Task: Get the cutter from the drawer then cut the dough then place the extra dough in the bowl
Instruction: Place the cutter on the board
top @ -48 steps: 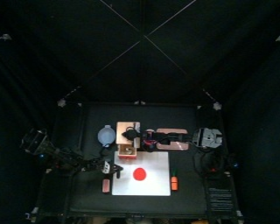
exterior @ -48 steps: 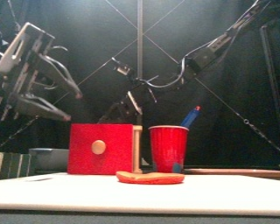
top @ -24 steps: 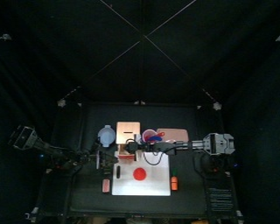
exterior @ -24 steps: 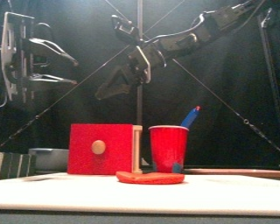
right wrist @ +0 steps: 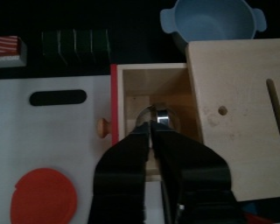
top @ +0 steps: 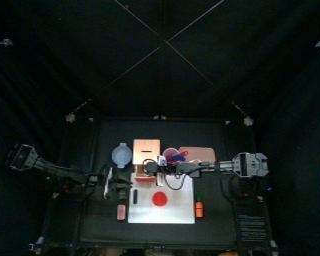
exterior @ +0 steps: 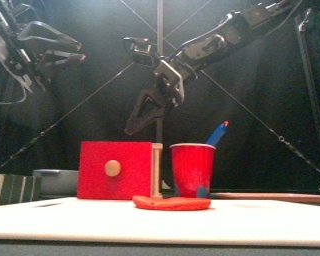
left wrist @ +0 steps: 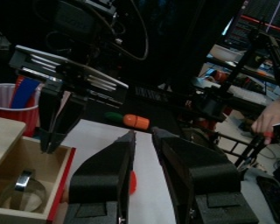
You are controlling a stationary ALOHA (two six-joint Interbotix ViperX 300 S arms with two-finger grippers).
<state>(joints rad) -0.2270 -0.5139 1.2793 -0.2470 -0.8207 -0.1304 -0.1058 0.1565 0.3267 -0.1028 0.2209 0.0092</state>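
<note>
The wooden box (top: 148, 150) has its red-fronted drawer (right wrist: 115, 114) pulled out over the white board (top: 184, 192). The metal cutter (right wrist: 161, 115) lies in the drawer, also seen in the left wrist view as the cutter (left wrist: 25, 180). My right gripper (right wrist: 156, 130) hangs just above it, jaws a little apart and holding nothing; the front view shows this gripper (exterior: 145, 118) above the box top. The red dough (top: 160, 200) lies flat on the board. My left gripper (left wrist: 145, 140) is open and raised at the left, off the box.
The blue-grey bowl (top: 120, 155) stands left of the box. A red cup (exterior: 192, 170) with a blue knife stands right of it. Dark sushi blocks (right wrist: 74, 42) lie off the board's edge in the right wrist view. Small red toys (top: 199, 208) lie by the board's front corners.
My right arm has swung in from the right and come to hang over the open drawer. My left gripper has lifted.
</note>
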